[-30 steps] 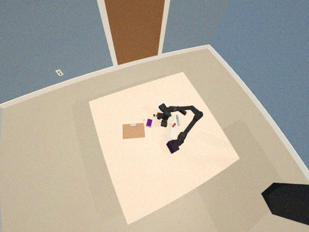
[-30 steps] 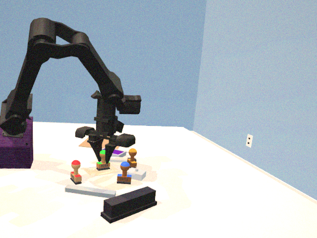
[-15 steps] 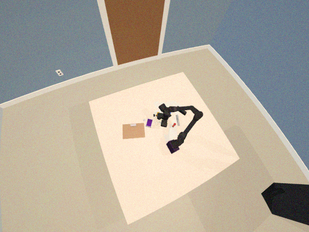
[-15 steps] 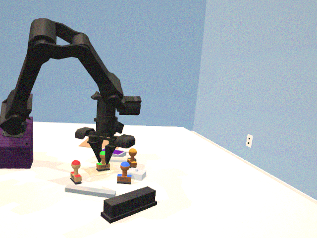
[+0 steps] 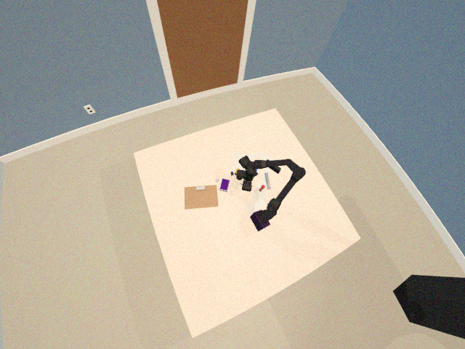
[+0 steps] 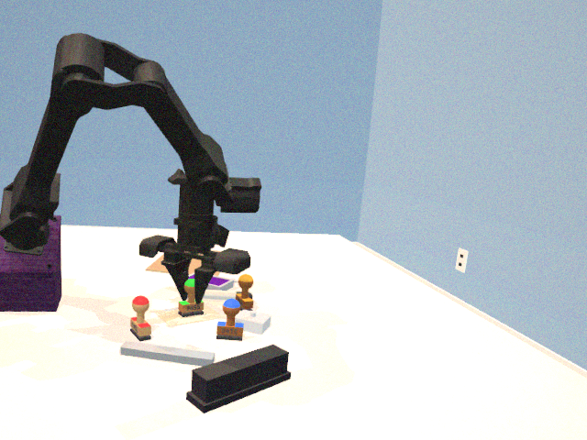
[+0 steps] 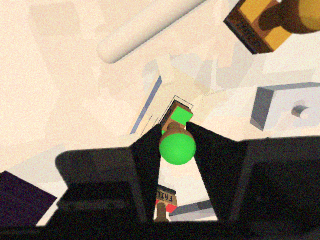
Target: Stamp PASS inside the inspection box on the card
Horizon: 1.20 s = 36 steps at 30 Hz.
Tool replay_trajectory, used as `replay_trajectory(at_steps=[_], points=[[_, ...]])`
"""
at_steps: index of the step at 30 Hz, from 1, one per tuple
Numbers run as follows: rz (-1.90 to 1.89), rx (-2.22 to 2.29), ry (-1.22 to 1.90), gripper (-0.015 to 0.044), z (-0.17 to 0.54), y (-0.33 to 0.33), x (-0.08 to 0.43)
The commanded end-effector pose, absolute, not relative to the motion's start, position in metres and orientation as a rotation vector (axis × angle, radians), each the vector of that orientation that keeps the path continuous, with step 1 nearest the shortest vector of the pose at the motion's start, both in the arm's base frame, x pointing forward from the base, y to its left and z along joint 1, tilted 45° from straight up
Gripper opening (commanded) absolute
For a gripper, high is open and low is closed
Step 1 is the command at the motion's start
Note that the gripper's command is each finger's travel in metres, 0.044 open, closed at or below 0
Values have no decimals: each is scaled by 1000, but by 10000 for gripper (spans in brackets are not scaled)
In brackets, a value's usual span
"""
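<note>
My gripper [image 6: 191, 298] [image 7: 173, 127] points down and is shut on the PASS stamp [image 6: 191, 308] [image 7: 177, 148], which has a green knob and a wooden block with green on top. The stamp is upright, its dark base low at the card [image 6: 174, 320] [image 7: 161, 97]. Whether the base touches the card cannot be told. The thin outline of the inspection box [image 7: 184, 100] shows around the far end of the base; the rest is hidden under the stamp and fingers. The ink pad [image 5: 224, 184] [image 6: 218, 281] shows its purple face behind the gripper in the exterior view.
A red FAIL stamp [image 6: 140, 325] [image 7: 166, 196], a blue stamp [image 6: 230, 330] and an orange stamp [image 6: 245, 288] [image 7: 252, 25] stand around the card. A grey block [image 6: 256, 323] [image 7: 290, 106], a grey bar [image 6: 165, 353], a long black block [image 6: 239, 376] and a brown clipboard [image 5: 200, 198] also lie there.
</note>
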<state>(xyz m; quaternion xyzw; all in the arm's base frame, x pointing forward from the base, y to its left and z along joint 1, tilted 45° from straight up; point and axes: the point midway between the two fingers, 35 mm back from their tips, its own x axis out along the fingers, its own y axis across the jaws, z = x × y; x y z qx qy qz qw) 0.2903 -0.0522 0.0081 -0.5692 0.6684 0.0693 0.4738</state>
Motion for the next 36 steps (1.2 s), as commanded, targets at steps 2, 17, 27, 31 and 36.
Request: replay_trajectory(at_steps=[2, 17, 27, 31, 36], points=[[166, -1394, 1636, 0, 8, -54, 291], [166, -1394, 1636, 0, 8, -54, 291], [166, -1394, 1636, 0, 12, -50, 290], [166, -1394, 1636, 0, 13, -49, 290], [166, -1394, 1636, 0, 14, -47, 290]])
